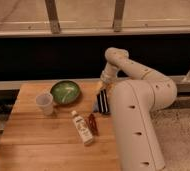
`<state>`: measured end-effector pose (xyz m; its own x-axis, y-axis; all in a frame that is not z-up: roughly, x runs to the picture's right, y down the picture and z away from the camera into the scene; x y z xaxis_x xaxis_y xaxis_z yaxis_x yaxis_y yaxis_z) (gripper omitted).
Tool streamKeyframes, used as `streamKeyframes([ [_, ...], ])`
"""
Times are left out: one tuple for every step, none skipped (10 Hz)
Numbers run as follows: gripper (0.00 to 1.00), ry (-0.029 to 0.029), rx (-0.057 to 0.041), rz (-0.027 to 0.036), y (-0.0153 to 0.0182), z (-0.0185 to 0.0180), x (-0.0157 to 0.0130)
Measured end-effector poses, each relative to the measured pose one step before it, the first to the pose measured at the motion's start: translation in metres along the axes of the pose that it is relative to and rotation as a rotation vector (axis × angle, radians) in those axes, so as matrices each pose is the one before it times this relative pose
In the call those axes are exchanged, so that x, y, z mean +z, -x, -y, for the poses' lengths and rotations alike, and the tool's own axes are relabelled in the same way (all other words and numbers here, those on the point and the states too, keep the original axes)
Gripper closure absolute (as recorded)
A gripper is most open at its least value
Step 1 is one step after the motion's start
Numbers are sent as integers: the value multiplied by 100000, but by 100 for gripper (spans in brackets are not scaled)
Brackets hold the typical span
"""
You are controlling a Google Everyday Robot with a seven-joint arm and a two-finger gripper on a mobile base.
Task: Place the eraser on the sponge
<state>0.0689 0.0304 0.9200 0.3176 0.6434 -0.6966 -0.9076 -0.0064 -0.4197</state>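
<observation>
The eraser point(103, 102), a flat black block with a pale stripe, sits at the table's back right, just under my gripper point(102, 90). A sliver of the light-blue sponge point(96, 108) peeks out at the eraser's lower left edge; the eraser covers the rest of it. My gripper points down at the eraser's far end from the white arm point(138, 115). Whether it still grips the eraser does not show.
A green bowl point(65, 92) stands left of the eraser, and a clear cup point(45, 103) further left. A white bottle point(82, 129) and a dark red pepper-shaped thing point(93, 124) lie in front. The arm hides the right edge of the wooden table point(33, 145).
</observation>
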Motion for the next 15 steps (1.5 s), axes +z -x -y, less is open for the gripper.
streamKeyframes([
  [100,574,774,-785,-107,39,354],
  [99,772,1108,-717,-159,83,351],
  [96,725,1032,-192,-149,217,28],
  [89,583,1045,-425,-207,356,145],
  [74,859,967,-588,-54,149,189],
  [66,452,198,-199,29,-40,112],
  [59,448,310,80,-37,91,-3],
  [46,896,-388,1363,-116,69,-130],
  [36,411,-2962,1766,-134,-342,-281],
  [26,-132,-3161,1588,-137,-418,-414],
  [21,-82,-1855,890,-57,-349,-209],
  [20,98,-1506,841,11,-363,-211],
  [20,116,-746,367,-22,-142,-40],
  [20,182,-660,453,35,-79,-130],
  [20,743,-449,-272,52,6,165],
])
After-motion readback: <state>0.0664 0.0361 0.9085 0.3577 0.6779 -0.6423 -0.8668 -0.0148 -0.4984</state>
